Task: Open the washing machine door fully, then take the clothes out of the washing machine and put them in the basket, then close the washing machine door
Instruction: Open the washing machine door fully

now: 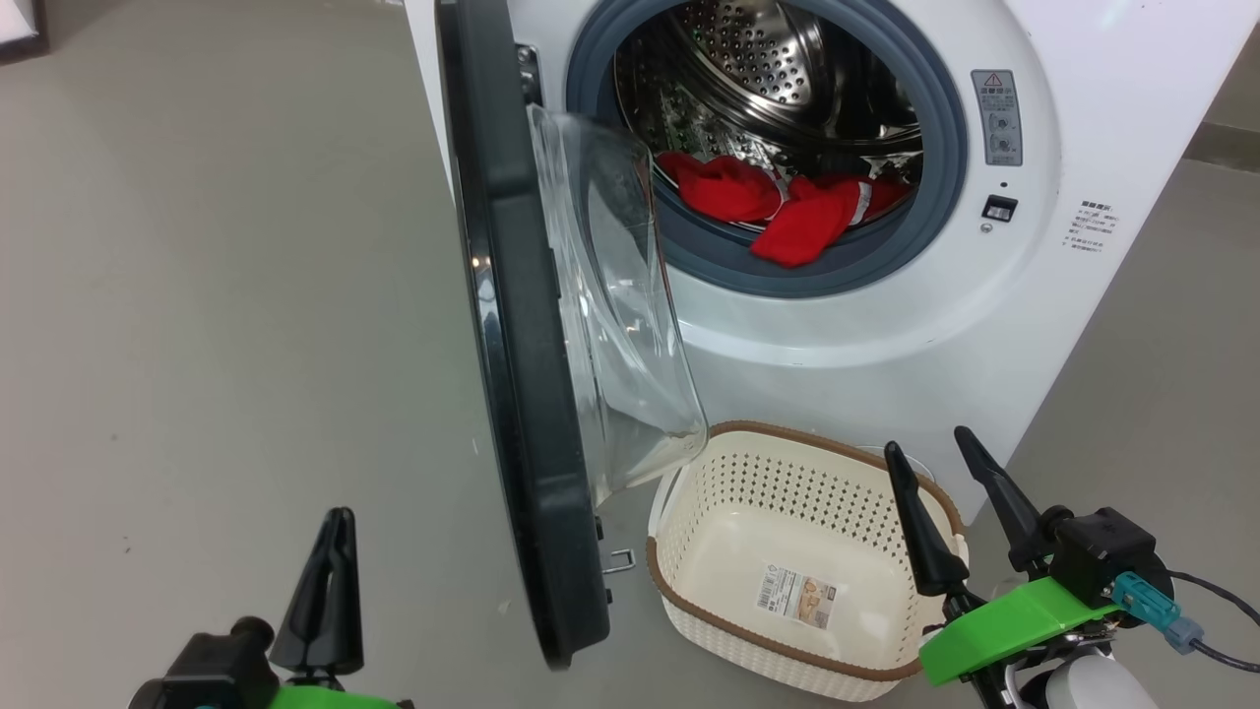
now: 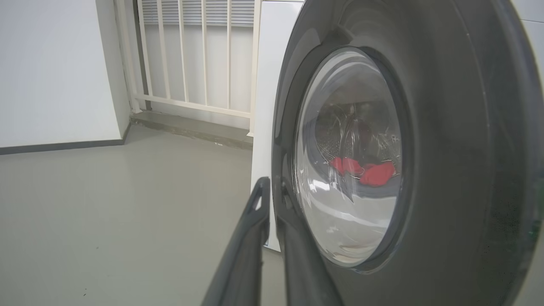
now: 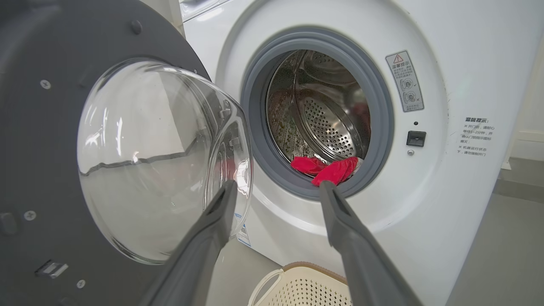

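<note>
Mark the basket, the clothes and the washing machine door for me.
basket (image 1: pixel 787 483): head view, on its perforated back wall.
clothes (image 1: pixel 728 187): head view, on the left red heap.
washing machine door (image 1: pixel 522 394): head view, on its black rim.

Right gripper (image 3: pixel 277 188), fingers spread wide, faces the washing machine (image 3: pixel 433 191). The washing machine door (image 3: pixel 140 157) stands open at left, red clothes (image 3: pixel 329 168) at the drum's near lip, the basket (image 3: pixel 306 289) nearest.

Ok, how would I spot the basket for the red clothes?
Find the big white washing machine with its round black door open. On the grey floor before it sits a small cream plastic basket. Its holey sides and brown rim set it apart.
</note>
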